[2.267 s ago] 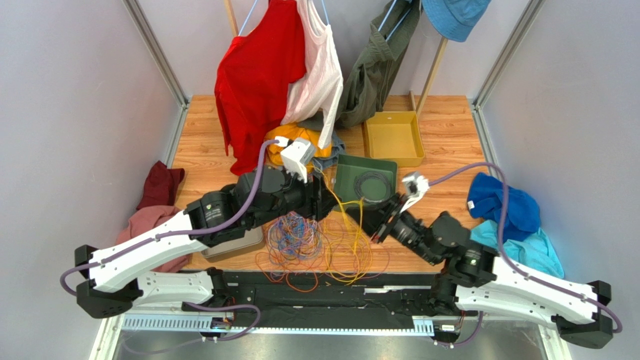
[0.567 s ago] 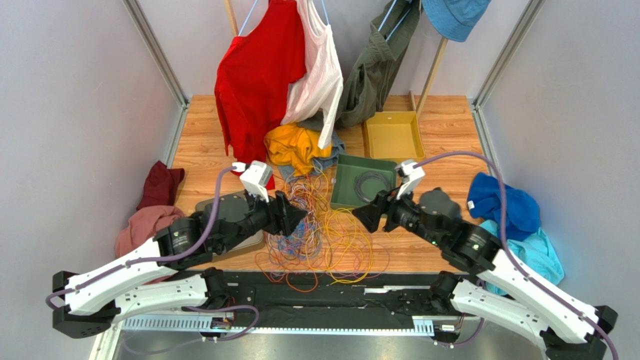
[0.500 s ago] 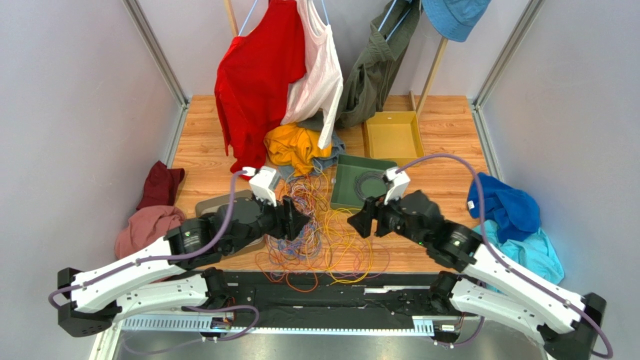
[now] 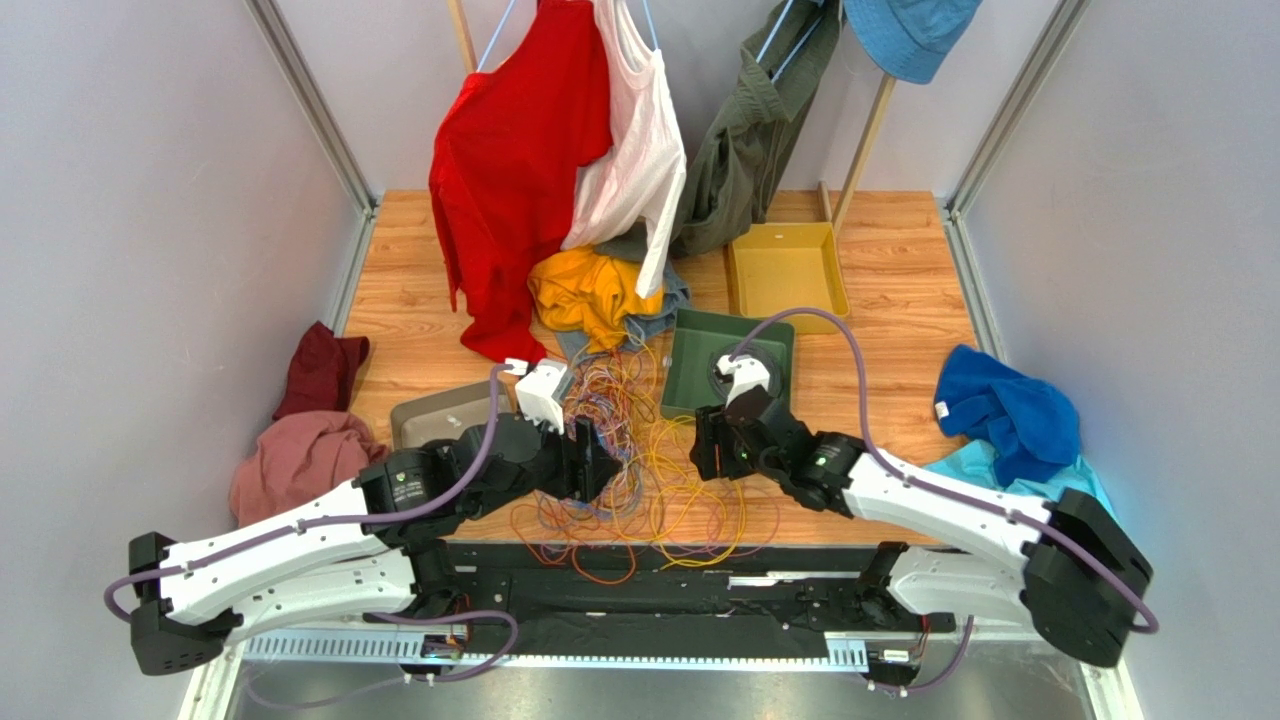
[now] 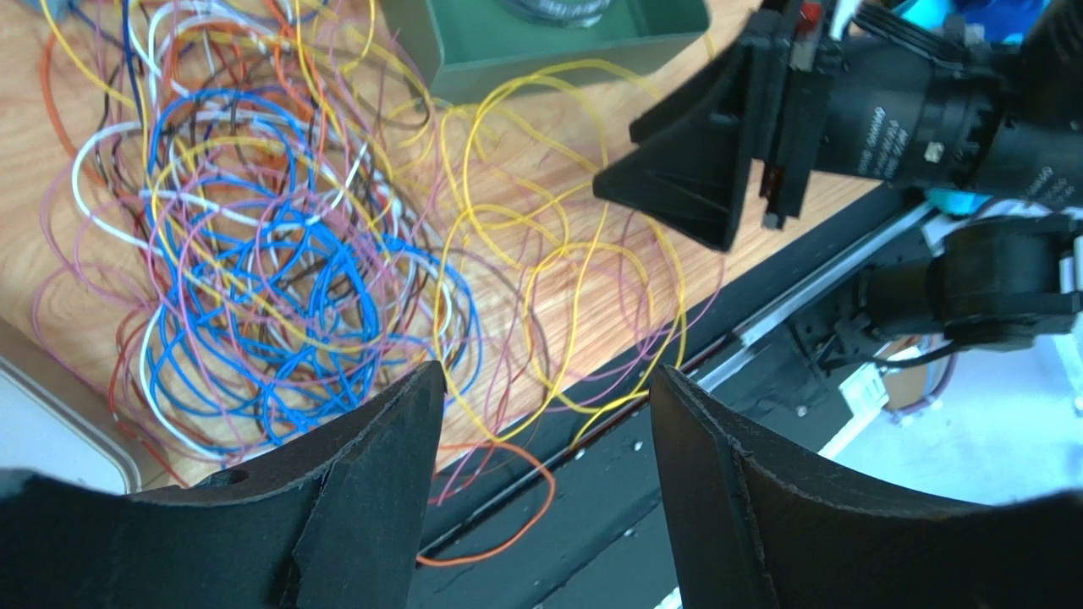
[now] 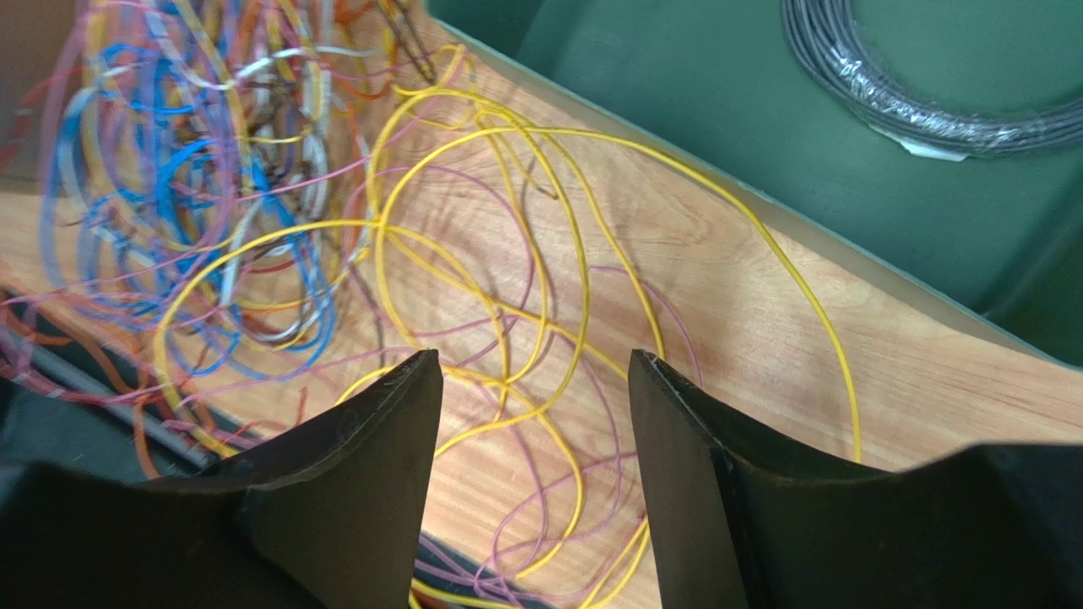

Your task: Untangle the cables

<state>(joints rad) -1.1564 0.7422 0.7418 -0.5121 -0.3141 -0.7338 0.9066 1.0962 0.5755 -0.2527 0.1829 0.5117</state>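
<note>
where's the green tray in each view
Top external: green tray just right of the picture's centre, on the wooden table.
Left wrist: along the top edge, middle.
Right wrist: upper right corner.
Shared landmark: yellow cable loops lying beside its near wall.

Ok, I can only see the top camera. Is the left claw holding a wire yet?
Observer: No. The left wrist view shows the left gripper open, with nothing between its fingers.
Operator: And the right one?
Observer: The right gripper is open too, and empty, above the yellow cables.
Operator: What's in the green tray?
Observer: The right wrist view shows a dark coil, wound in a ring, lying on the floor of the green tray.
</note>
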